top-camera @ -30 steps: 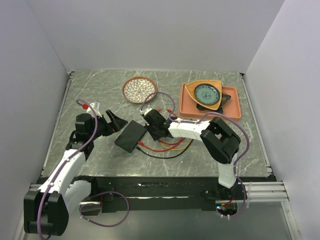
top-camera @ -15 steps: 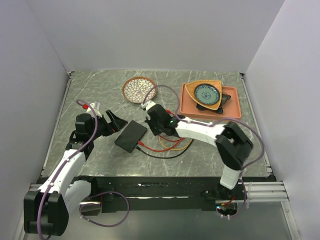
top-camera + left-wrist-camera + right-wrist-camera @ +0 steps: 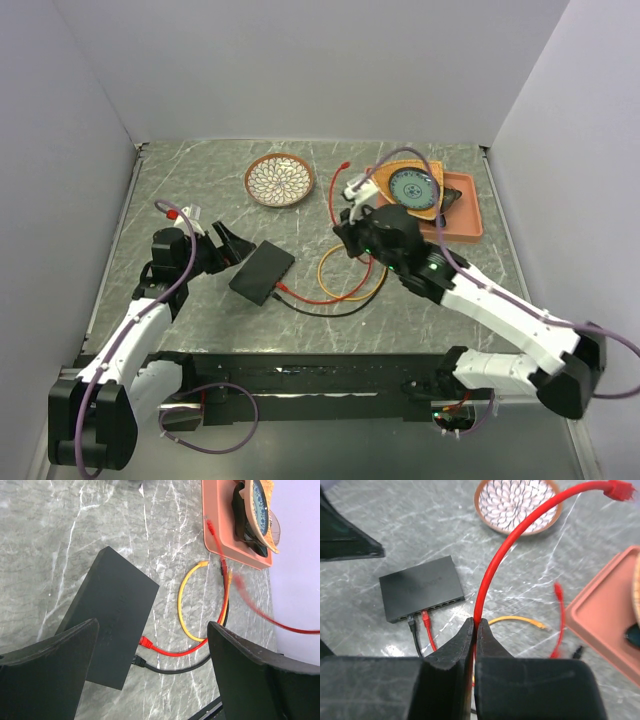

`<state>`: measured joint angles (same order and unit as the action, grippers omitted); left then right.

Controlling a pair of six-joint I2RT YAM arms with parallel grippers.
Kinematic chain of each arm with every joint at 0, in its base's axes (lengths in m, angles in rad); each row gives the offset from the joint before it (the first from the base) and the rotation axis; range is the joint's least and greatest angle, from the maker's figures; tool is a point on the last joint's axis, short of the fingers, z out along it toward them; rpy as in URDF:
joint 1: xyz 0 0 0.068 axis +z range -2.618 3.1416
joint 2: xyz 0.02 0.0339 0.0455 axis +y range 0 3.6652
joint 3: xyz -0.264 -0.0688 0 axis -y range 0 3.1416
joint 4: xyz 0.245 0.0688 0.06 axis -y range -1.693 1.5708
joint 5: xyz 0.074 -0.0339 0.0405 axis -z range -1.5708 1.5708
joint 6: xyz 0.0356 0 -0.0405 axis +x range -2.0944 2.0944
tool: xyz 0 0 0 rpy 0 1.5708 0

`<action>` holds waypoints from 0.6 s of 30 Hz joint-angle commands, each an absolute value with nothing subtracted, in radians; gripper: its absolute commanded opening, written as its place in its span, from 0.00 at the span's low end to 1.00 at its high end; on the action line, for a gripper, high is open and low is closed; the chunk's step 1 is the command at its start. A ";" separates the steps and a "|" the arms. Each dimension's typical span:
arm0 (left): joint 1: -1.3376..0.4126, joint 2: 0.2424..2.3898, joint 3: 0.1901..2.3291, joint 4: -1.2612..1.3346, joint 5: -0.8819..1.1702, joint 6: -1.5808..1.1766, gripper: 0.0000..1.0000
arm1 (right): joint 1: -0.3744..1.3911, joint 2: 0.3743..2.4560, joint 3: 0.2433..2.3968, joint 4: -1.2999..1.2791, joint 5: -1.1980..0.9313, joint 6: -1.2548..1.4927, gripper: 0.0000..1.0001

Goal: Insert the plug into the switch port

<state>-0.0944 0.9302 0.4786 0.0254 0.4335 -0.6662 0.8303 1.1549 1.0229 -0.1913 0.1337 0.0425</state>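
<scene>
The switch (image 3: 262, 272) is a flat black box lying left of centre; it also shows in the left wrist view (image 3: 112, 615) and the right wrist view (image 3: 420, 587). A red plug (image 3: 425, 617) and a black plug (image 3: 411, 621) sit in sockets along its edge. My right gripper (image 3: 350, 205) is shut on a red cable (image 3: 492, 565) and holds it raised, right of the switch. The cable's free red plug (image 3: 620, 489) arcs up beyond the fingers. My left gripper (image 3: 238, 247) is open and empty just left of the switch, its fingers (image 3: 260, 680) well above the table.
A yellow cable (image 3: 345, 285) loops on the table right of the switch. Another red plug end (image 3: 211, 526) lies by the salmon tray (image 3: 465, 215), which holds stacked dishes. A patterned bowl (image 3: 279, 179) stands at the back. Walls close in both sides.
My right arm has swung from beside the switch to the right and up, carrying the red cable so its plug now arcs above the table. The left arm and the switch have not moved.
</scene>
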 commanded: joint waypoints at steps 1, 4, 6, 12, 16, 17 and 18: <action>-0.092 0.934 0.474 0.080 0.465 -0.672 0.96 | 0.822 1.020 1.014 -0.222 0.161 -0.024 0.00; -0.092 0.945 0.476 0.083 0.466 -0.670 0.96 | 0.822 0.942 1.014 -0.285 0.143 -0.040 0.00; -0.092 0.948 0.476 0.087 0.468 -0.669 0.96 | 0.821 0.893 1.008 -0.331 0.127 -0.038 0.00; -0.092 0.971 0.468 0.118 0.480 -0.678 0.96 | 0.822 0.842 0.945 -0.403 0.107 -0.032 0.00; -0.092 0.983 0.466 0.130 0.491 -0.683 0.96 | 0.825 0.883 0.907 -0.428 0.049 -0.002 0.00; -0.092 0.982 0.466 0.130 0.494 -0.683 0.96 | 0.828 0.891 0.896 -0.423 0.019 0.033 0.00; -0.092 0.980 0.466 0.129 0.497 -0.686 0.96 | 0.831 0.908 0.876 -0.422 0.005 0.040 0.00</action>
